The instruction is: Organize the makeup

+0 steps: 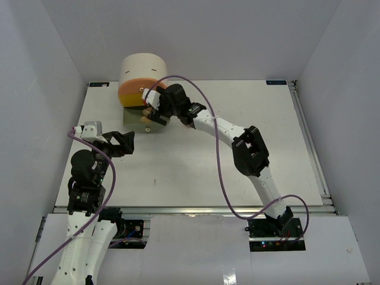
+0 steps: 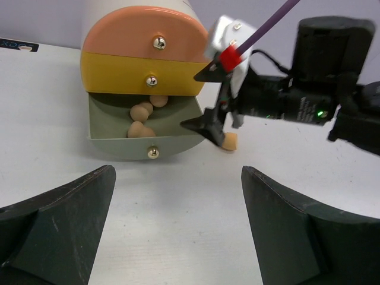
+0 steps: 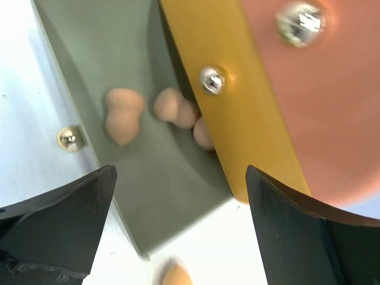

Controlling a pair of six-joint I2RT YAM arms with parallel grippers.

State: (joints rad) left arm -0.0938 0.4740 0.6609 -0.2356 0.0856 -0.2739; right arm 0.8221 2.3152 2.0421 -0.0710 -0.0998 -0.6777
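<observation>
- left gripper (image 1: pixel 123 142): fingers spread wide, grasping nothing; it hangs over the bare table (image 1: pixel 297 148), well short of the drawers; all the makeup lies ahead of its fingertips
- green drawer (image 2: pixel 119 145): stands pulled out at the foot of the round drawer unit (image 2: pixel 142 53); three tan sponges (image 2: pixel 138 129) lie inside it, ahead of the right gripper's fingers
- right gripper (image 2: pixel 199 101): fingers parted, holding nothing; the fourth sponge (image 2: pixel 229 141) lies on the table outside the drawer's corner, well clear of the fingertips

Overhead view of whole table (image 1: pixel 178 172); both wrist views show green drawer (image 2: pixel 119 147), only the right one close.
</observation>
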